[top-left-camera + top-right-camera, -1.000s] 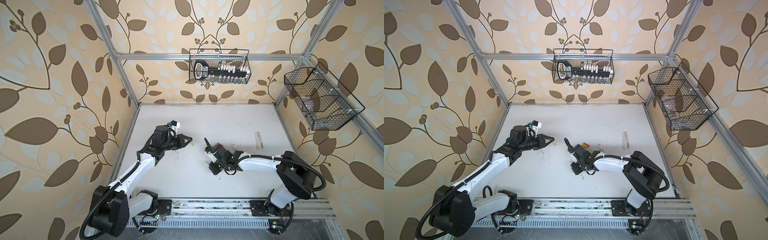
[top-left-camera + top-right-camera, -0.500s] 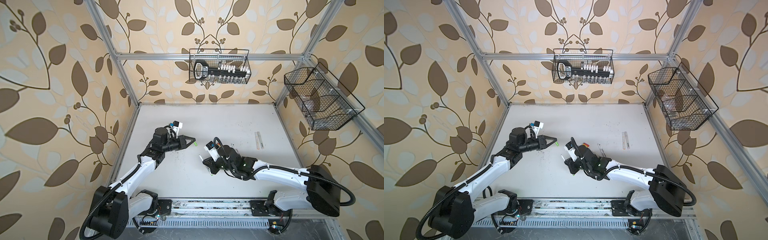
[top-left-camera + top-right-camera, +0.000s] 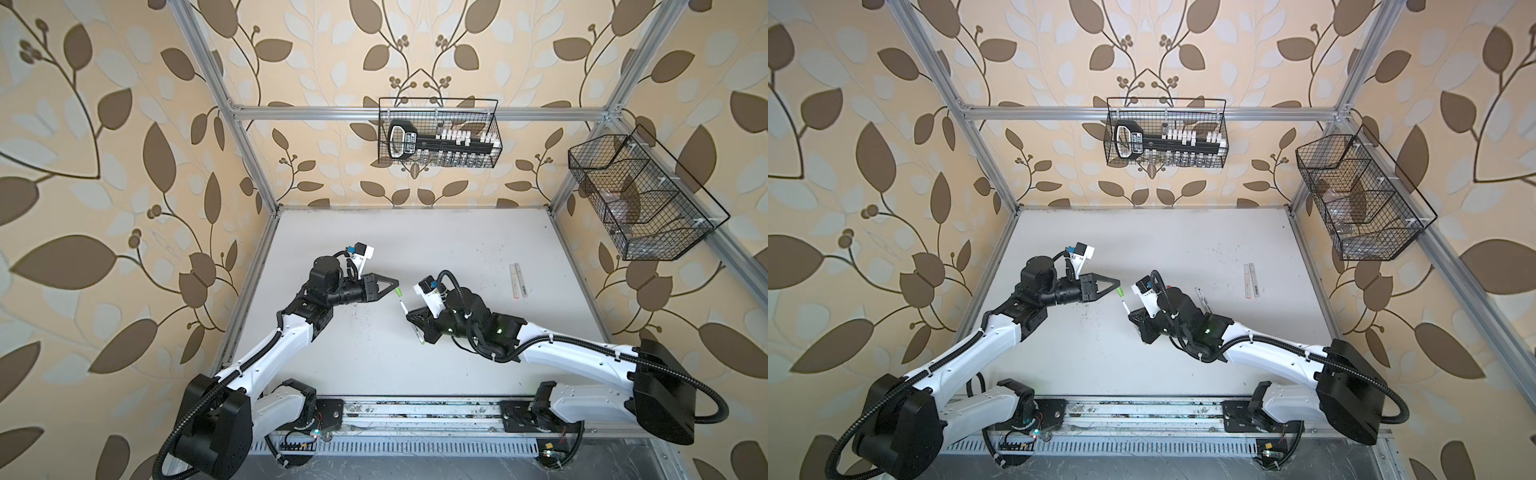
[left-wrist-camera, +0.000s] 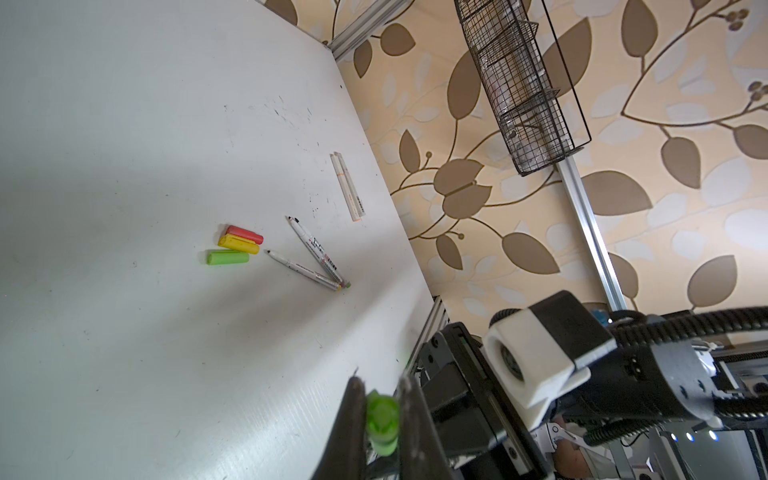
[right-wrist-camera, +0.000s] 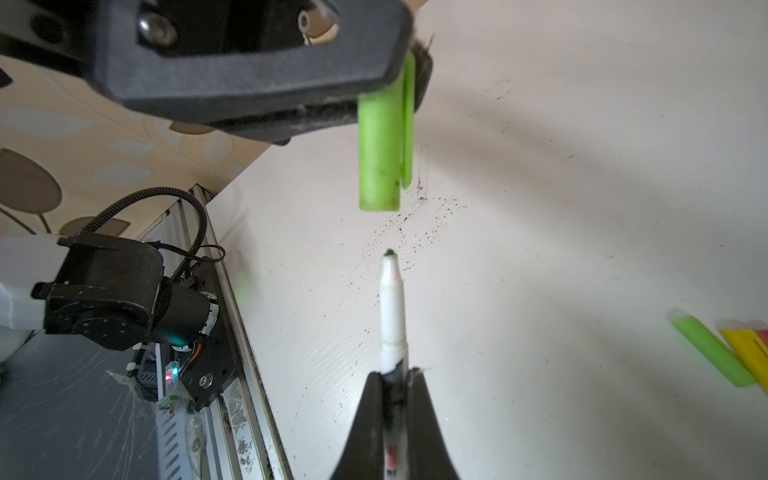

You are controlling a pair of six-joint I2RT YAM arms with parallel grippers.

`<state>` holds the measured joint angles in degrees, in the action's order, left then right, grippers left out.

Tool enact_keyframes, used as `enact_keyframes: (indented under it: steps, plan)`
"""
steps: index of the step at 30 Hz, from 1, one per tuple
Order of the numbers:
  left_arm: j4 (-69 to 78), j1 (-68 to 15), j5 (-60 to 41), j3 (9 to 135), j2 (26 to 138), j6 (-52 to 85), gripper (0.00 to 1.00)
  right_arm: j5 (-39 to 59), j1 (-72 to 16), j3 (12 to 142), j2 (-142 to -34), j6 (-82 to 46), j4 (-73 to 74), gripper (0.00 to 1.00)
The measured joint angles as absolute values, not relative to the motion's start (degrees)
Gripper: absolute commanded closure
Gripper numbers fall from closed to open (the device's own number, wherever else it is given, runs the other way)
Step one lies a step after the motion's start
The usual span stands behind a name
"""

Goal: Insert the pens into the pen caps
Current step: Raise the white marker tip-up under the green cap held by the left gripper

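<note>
The left pincer (image 4: pixel 380 388) is clamped on a lime green cap (image 4: pixel 382 419), which sticks out past its tips with the open mouth free. The right pincer (image 5: pixel 392 374) is closed on the barrel of a thin white pen (image 5: pixel 392 307). The pen's dark nib points at the cap's mouth, roughly in line with it, near but not touching. Both are held above the table (image 3: pixel 415 232), left of its middle. Between nib and cap only the table's surface shows, dotted with black specks (image 5: pixel 415 232).

Further out on the right side of the table, a second green cap (image 4: pixel 227 257), a yellow cap (image 4: pixel 239 244) and a red cap (image 4: pixel 244 234) lie side by side, the yellow touching the red. Just beside them two thin pens (image 4: pixel 316 251) lie in a V, their coloured ends meeting. Two grey markers (image 4: pixel 348 187) lie parallel and touching near the right edge.

In both top views the right arm (image 3: pixel 478 320) covers the loose caps, and one red fleck at its edge may be one of them. A wire basket (image 3: pixel 640 199) hangs on the right wall, well apart from everything.
</note>
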<state>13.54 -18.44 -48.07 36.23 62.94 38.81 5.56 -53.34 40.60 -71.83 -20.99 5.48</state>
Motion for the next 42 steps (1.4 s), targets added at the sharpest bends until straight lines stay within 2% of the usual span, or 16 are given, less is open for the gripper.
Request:
enact_keyframes:
  steps: [42]
  plan:
    - [11.4, -18.46, -47.46, 36.23, 62.52, 36.64, 1.0, 5.82, -53.23, 40.4, -70.76, -20.97, 5.8, 0.96]
